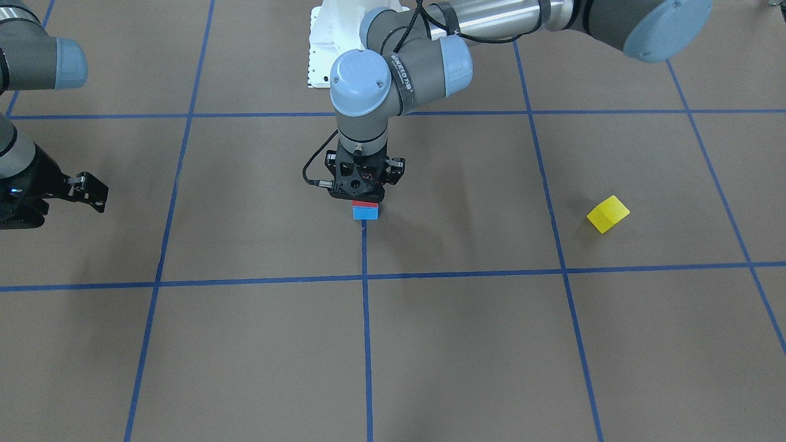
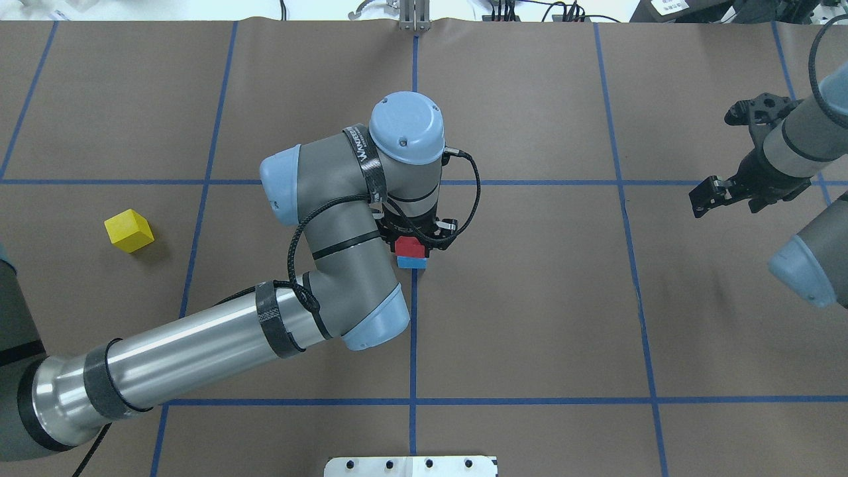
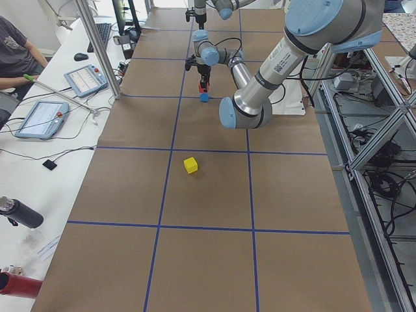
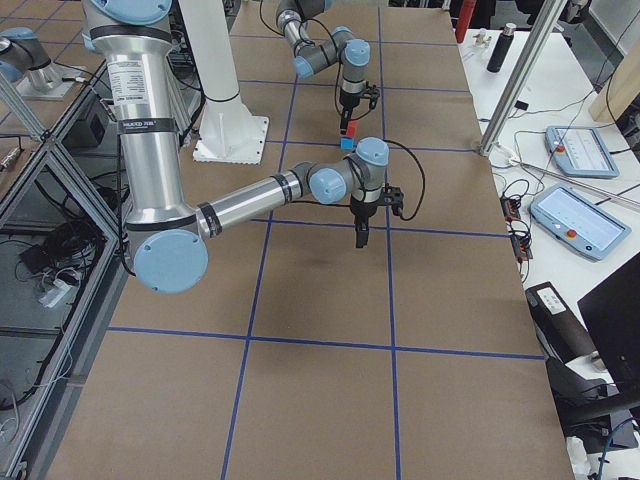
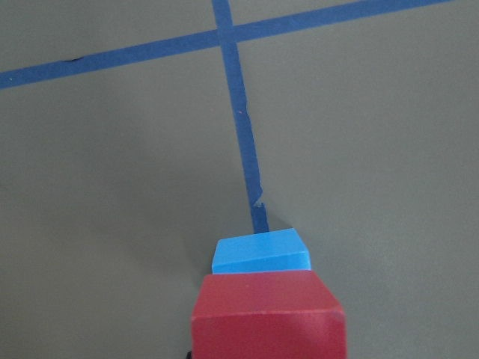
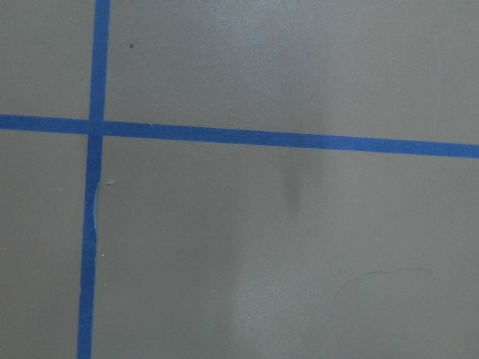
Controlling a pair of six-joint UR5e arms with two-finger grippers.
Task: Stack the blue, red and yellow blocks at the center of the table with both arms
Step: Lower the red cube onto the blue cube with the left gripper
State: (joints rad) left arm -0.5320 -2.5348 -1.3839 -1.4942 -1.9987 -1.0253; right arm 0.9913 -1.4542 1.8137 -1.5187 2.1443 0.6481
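Observation:
My left gripper (image 1: 365, 195) is at the table's center, pointing down and shut on the red block (image 2: 409, 246). The red block sits directly over the blue block (image 1: 365, 212), on it or just above it; I cannot tell whether they touch. In the left wrist view the red block (image 5: 267, 314) fills the bottom and the blue block (image 5: 260, 251) shows just beyond it. The yellow block (image 2: 128, 230) lies alone on the robot's left side of the table, which is the right side in the front view (image 1: 608, 214). My right gripper (image 2: 715, 194) hovers far off on the right, open and empty.
Blue tape lines (image 2: 413, 331) divide the brown table into a grid. The left arm's elbow and forearm (image 2: 199, 351) stretch over the near left of the table. A white base plate (image 2: 411, 466) is at the near edge. The right wrist view shows only bare table and tape (image 6: 262, 138).

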